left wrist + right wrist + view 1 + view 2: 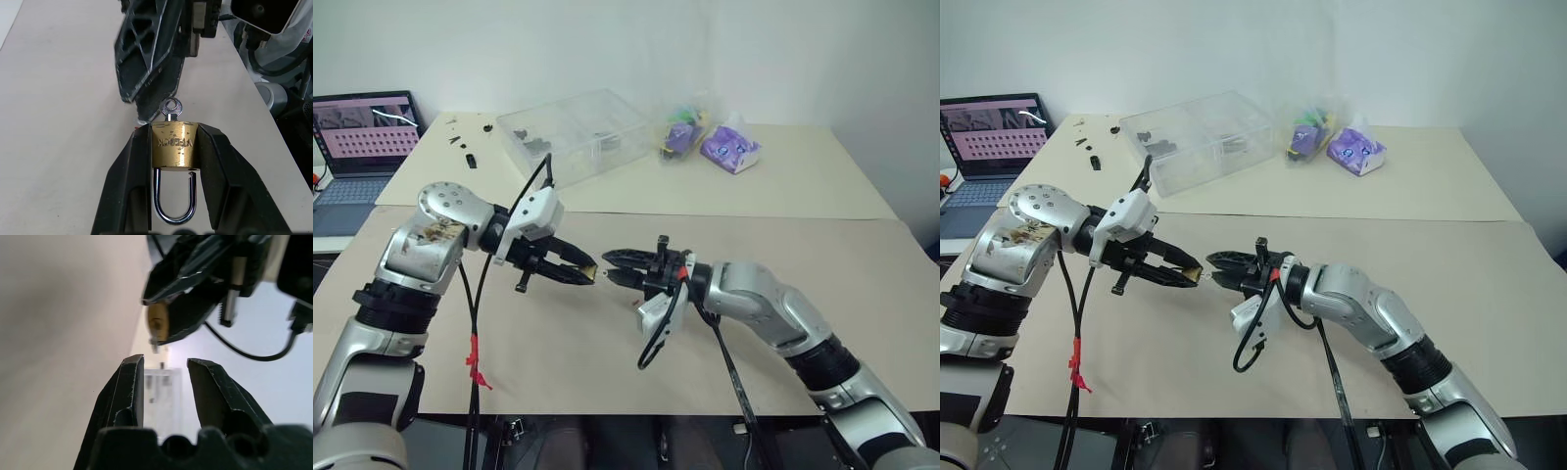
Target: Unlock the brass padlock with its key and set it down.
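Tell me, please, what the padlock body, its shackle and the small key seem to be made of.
The brass padlock body looks like polished brass: golden, shiny, with stamped letters and small scuffs. Its shackle looks like chromed or plain steel: silvery and mirror-bright, one end out of the body. The key also seems silvery metal, maybe nickel-plated; I cannot tell exactly. The left hand grips the body.
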Available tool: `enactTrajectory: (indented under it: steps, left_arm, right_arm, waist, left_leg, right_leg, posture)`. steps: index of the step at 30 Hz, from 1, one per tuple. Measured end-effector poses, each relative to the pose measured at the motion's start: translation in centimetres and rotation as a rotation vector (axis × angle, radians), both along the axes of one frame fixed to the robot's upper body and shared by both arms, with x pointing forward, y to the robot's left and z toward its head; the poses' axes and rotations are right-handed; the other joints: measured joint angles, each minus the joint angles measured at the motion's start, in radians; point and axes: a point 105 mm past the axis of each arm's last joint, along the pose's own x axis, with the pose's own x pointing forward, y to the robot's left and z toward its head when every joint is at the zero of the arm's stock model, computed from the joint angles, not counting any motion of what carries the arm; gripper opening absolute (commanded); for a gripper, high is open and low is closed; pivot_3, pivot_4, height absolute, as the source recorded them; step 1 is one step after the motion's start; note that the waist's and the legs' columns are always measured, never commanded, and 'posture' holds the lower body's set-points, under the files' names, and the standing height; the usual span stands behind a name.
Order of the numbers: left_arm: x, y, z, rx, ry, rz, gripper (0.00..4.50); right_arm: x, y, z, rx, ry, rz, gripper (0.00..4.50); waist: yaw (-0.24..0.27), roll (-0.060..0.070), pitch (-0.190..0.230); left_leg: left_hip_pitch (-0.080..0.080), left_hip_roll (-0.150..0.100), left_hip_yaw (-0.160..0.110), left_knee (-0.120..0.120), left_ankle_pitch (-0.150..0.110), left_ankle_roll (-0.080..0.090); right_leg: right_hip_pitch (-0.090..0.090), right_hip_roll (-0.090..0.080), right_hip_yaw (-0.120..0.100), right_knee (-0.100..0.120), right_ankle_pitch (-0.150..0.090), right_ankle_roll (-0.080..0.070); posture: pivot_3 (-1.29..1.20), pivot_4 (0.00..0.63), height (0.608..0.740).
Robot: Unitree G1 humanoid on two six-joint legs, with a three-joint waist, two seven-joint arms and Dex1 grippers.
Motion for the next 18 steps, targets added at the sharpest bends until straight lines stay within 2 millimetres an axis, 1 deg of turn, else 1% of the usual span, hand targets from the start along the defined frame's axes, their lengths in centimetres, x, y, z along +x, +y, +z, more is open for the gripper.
enactTrajectory:
  steps: [6,11,18]
  left_arm:
    - [0.0,0.0,0.0,-0.001,-0.001,-0.001,0.83]
    - [0.1,-0.2,0.5,-0.003,-0.016,-0.004,0.83]
    - [0.2,-0.2,0.6,-0.006,-0.024,-0.001,0.83]
  right_arm:
    - [-0.3,0.2,0.0,-0.007,-0.024,0.025,1.84]
    - [-1.0,0.5,-0.8,-0.049,-0.015,0.064,1.84]
    - [-1.3,1.2,-1.0,-0.05,-0.003,0.085,1.84]
  waist:
    - [0.001,0.0,0.0]
    - [0.0,0.0,0.0]
    - [-0.001,0.0,0.0]
  left_leg:
    - [0.0,0.0,0.0,0.0,0.0,0.0]
    - [0.0,0.0,0.0,0.0,0.0,0.0]
    - [0.0,0.0,0.0,0.0,0.0,0.0]
  right_leg:
    - [0.0,0.0,0.0,0.0,0.0,0.0]
    - [0.0,0.0,0.0,0.0,0.0,0.0]
    - [0.0,0.0,0.0,0.0,0.0,0.0]
  posture:
    - [0.0,0.15,0.726]
    - [0.0,0.15,0.726]
    - [0.0,0.15,0.726]
